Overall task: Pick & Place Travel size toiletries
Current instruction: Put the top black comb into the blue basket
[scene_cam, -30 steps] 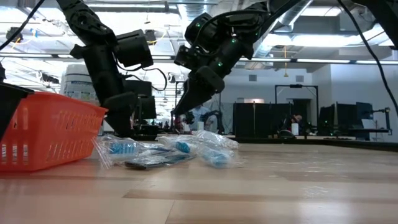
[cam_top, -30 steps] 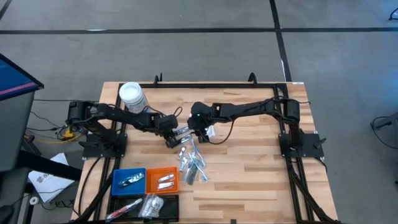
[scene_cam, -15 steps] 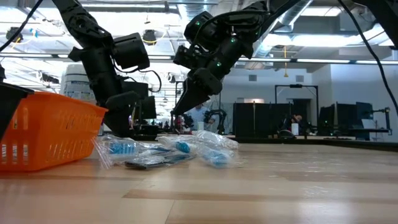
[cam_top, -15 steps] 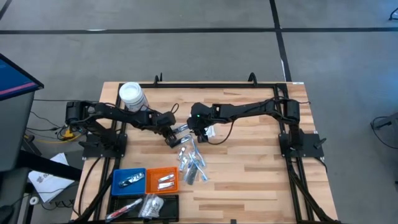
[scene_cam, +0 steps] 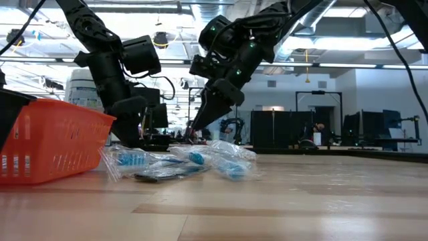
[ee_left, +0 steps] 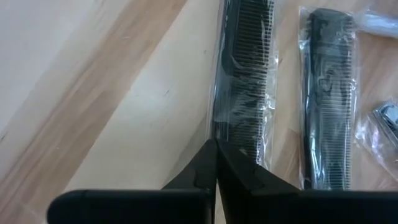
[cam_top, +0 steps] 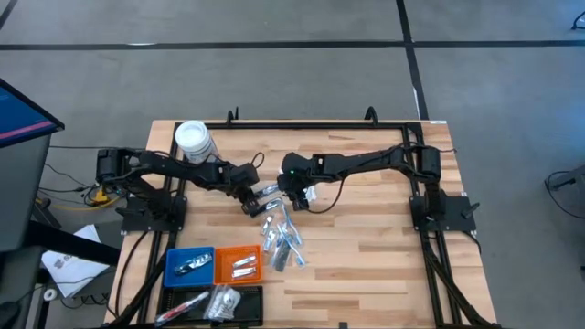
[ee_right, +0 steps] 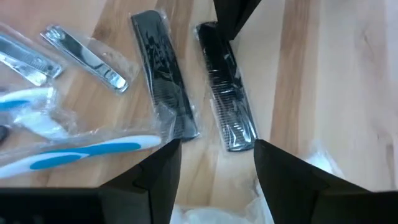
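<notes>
Widening since before, right gripper [ee_right: 214, 158] jaws straddle a wrapped comb [ee_right: 226, 112] (left gripper [ee_left: 216, 163] stays closed).

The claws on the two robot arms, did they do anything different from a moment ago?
The right claw opened wider and dipped a little toward the wrapped black combs. The left claw slid slightly toward the left arm's base at first, then held, shut on the edge of one comb's wrapper. The toiletry pile, trays and jar stayed put.

Bright even overhead light, soft shadows, glare on wrappers
</notes>
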